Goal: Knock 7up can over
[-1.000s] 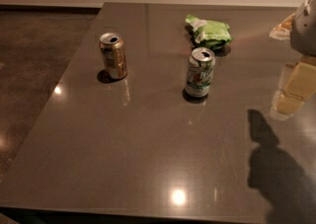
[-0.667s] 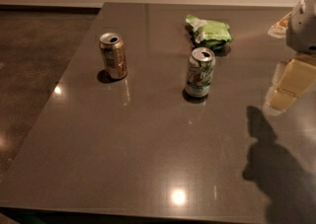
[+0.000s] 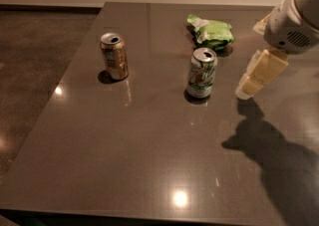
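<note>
On the left of the frame I see a gold-brown can [image 3: 114, 56] standing upright on the dark worktop [image 3: 149, 145]. Right of it, near the middle, the 7up can [image 3: 202, 73] also stands upright, its opened silver top facing up. Behind it, toward the upper right, lies a green and white snack bag [image 3: 212, 32], near the can but not touching it. Further right, my gripper [image 3: 246, 88] hangs a little higher than the can's top. It sits just beside the can on its right, with a strip of bare worktop between them. It touches neither the can nor the bag. It is fully open. The white arm [image 3: 294, 21] comes in from the upper right corner.
</note>
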`<state>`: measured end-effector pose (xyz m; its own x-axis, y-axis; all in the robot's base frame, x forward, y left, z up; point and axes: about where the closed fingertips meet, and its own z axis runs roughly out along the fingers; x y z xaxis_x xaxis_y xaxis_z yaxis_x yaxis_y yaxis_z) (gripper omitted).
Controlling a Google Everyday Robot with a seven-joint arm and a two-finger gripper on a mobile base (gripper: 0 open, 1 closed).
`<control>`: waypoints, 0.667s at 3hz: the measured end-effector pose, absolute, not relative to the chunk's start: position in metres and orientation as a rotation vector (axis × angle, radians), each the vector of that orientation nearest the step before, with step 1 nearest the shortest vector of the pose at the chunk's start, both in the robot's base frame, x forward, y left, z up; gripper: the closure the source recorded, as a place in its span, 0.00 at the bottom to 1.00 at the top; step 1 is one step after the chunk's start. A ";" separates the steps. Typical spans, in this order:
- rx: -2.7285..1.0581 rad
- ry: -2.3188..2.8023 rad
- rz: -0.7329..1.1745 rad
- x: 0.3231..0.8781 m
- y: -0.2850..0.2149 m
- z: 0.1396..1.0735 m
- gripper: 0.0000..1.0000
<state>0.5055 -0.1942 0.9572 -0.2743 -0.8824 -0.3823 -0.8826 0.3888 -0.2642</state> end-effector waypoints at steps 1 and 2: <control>-1.466 2.143 0.061 0.534 -0.176 0.946 0.00; -1.433 2.124 0.125 0.555 -0.163 0.935 0.00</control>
